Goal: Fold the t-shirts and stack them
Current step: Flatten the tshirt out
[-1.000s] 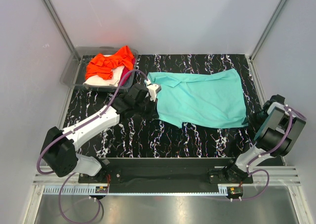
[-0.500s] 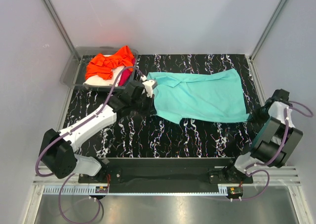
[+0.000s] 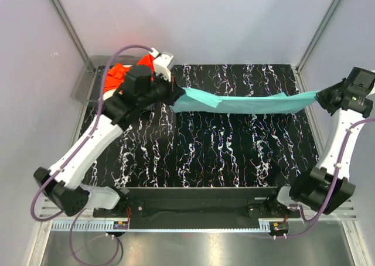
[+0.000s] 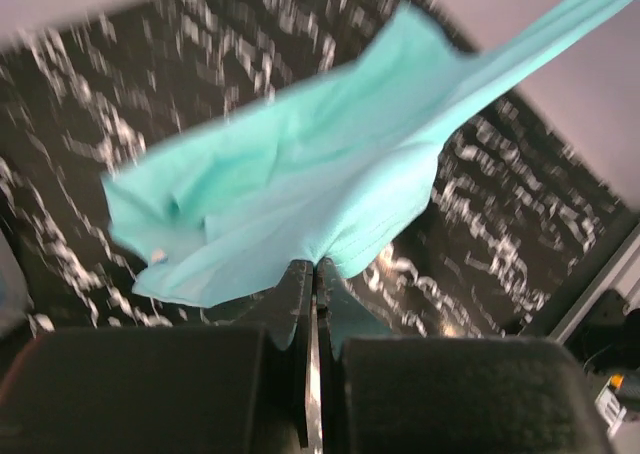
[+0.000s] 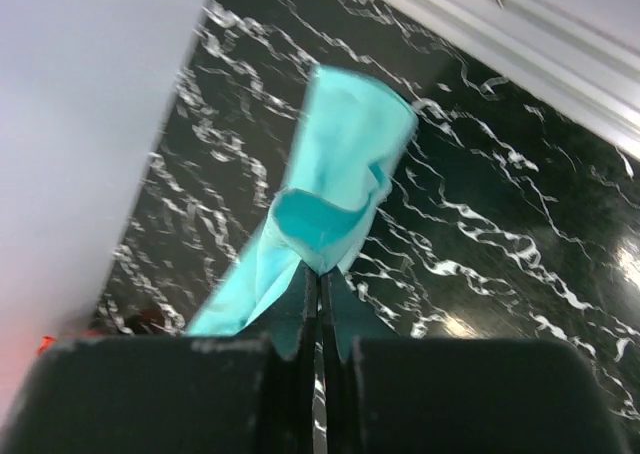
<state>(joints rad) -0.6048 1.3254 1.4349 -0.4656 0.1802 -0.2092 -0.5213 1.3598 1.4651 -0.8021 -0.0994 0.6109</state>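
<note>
Turquoise t-shirt point(image 3: 246, 103) hangs taut above the surface point(image 3: 222, 160), one end pinched in your closed left gripper point(image 3: 176, 94), the other in the closed right gripper point(image 3: 321, 96). Pull them wider and the thin cloth could slip free, collapsing into a heap.

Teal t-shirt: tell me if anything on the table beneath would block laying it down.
Nothing visible does. The teal t-shirt hangs between the left gripper and right gripper over bare table; the grey tray holding the orange t-shirt sits off to the left.
</note>
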